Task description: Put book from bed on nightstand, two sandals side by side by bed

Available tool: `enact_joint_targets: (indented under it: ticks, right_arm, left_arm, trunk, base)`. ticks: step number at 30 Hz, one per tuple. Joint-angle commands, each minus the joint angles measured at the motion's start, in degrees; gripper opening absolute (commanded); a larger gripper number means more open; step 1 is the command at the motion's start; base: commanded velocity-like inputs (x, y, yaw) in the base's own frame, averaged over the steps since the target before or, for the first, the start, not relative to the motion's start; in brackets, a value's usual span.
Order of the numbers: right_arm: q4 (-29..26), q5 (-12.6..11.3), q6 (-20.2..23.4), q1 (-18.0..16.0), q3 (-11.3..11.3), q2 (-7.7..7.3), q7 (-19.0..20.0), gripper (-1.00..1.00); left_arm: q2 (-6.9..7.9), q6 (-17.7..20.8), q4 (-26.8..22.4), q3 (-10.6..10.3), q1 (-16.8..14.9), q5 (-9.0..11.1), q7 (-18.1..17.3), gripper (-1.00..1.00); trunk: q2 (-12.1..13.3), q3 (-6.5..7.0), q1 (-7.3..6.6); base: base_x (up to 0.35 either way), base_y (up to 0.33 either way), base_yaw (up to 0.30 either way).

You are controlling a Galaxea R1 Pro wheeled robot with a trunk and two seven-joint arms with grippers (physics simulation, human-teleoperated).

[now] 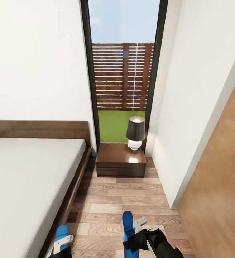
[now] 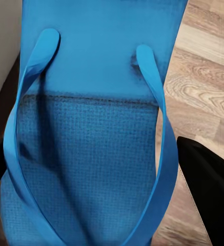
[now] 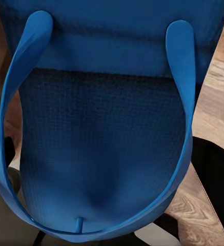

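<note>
The bed [image 1: 28, 168] fills the left of the head view, its dark frame edging a strip of plank floor [image 1: 110, 208] that runs up to the nightstand [image 1: 121, 161] with its lamp [image 1: 135, 132] under the window. Each arm carries one blue sandal. The left sandal [image 1: 61, 232] is clamped in the left gripper [image 1: 62, 245], just beside the bed frame; the right sandal [image 1: 128, 227] is clamped in the right gripper [image 1: 137, 233], further out over open floor. Both long soles point ahead toward the nightstand, roughly parallel to the bed edge and each other, so the left arm is nearer the bed. The wrist views show straps and sole close up; finger contact itself seems hidden, so the grasp is judged.
</note>
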Motion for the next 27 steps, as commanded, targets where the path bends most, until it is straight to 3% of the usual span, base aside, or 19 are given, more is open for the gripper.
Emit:
enact_joint_targets:
  ticks: [1, 27]
  right_arm:
    - [-0.10, 0.54, 0.23, -0.04, -0.04, 0.01, 0.41, -1.00]
    - [-0.10, 0.54, 0.24, -0.04, 0.03, 0.01, 0.41, -1.00]
  left_arm:
    - [-0.02, -0.16, 0.01, 0.29, -0.06, -0.70, 0.28, -1.00]
    - [0.03, -0.16, 0.01, 0.29, -0.06, -0.70, 0.28, -1.00]
  trunk:
    - [-0.12, -0.12, 0.06]
    - [-0.12, -0.12, 0.06]
  base:
    - [0.297, 0.000, 0.000]
    - [0.297, 0.000, 0.000]
